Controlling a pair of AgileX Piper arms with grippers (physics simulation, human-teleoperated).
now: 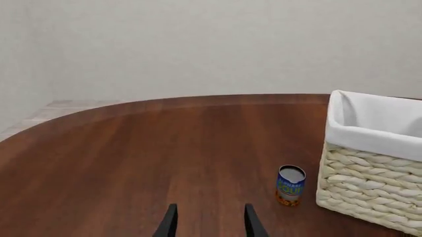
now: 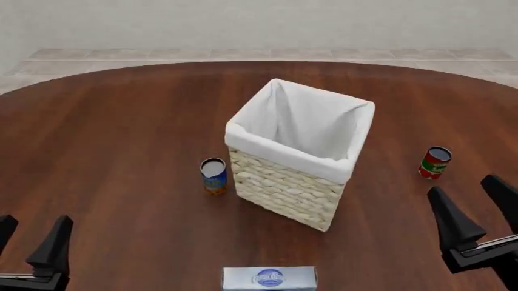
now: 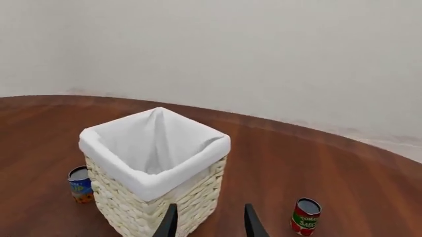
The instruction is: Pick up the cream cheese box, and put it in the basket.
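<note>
Pale blue, the box (image 2: 270,278) lies at the near table edge, in front of the basket (image 2: 301,153). Both grippers, left (image 2: 31,239) and right (image 2: 477,203), are open and empty; best grip its narrow sides.

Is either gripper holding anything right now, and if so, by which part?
Nothing is held. Both the left gripper and right gripper are open and empty; the cream cheese box lies untouched on the table.

Cream cheese box (image 2: 269,278) lies flat before the upright basket (image 2: 285,189).
</note>
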